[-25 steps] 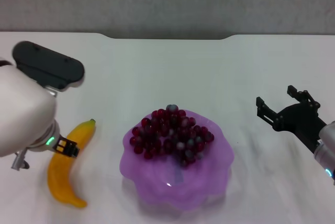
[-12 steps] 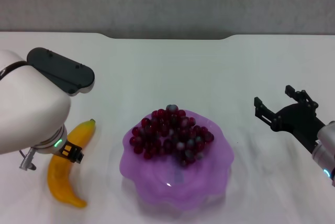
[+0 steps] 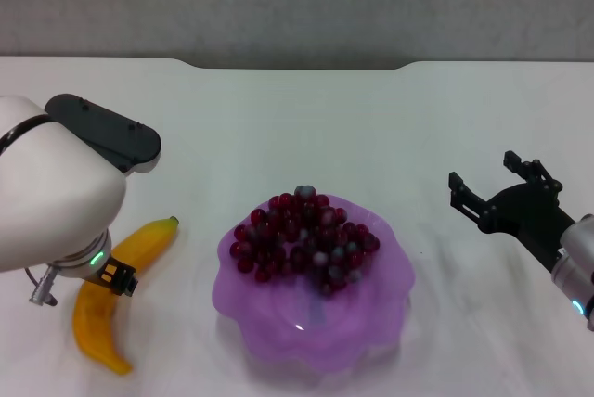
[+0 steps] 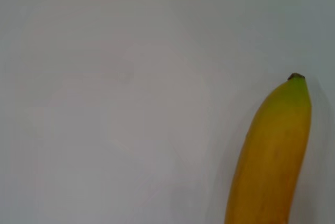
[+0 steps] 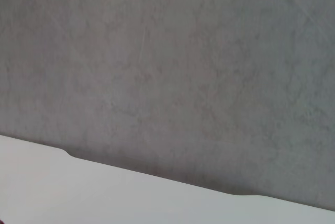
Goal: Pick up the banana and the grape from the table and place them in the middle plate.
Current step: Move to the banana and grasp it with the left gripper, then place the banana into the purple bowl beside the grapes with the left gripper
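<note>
At lower left, the left tool [image 3: 109,275] sits over the banana [image 3: 111,290]; I cannot tell its grip. Grapes [image 3: 304,237] fill the back half of the plate [image 3: 371,318]. At right, the right tool [image 3: 494,191] hangs released above the bench [image 3: 306,128].

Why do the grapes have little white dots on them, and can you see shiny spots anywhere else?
In the head view, the grape bunch is glossy, so each berry shows a small white glint of light; the middle plate has one bright glint inside it too. In the left wrist view, the banana shows only a soft pale sheen along its skin. In the right wrist view nothing shines: just a dull grey wall.
</note>
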`<state>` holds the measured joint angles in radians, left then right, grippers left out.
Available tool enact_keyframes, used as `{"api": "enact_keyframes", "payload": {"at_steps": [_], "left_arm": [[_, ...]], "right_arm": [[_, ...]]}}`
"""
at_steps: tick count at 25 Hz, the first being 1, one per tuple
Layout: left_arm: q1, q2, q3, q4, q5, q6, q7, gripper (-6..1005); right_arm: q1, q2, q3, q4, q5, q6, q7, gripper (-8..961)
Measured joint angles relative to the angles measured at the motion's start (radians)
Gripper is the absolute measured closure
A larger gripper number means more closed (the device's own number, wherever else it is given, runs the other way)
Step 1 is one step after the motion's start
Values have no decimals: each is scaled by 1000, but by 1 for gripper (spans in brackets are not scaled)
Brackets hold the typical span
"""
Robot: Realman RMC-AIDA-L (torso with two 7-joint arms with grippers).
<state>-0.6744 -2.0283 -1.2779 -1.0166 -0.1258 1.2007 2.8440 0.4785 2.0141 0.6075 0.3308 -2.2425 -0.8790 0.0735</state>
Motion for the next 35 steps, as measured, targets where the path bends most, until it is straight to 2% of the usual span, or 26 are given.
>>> {"api": "enact_keyframes", "payload": {"at_steps": [16, 35], "left_arm": [[-3, -4, 6, 54, -4, -40, 0, 261], [-4, -4, -3, 72, -9, -43, -2, 475]], "right_arm": [[0, 0, 0, 6, 3, 0, 0, 62], [0, 0, 0, 9, 2, -1, 0, 62]]}}
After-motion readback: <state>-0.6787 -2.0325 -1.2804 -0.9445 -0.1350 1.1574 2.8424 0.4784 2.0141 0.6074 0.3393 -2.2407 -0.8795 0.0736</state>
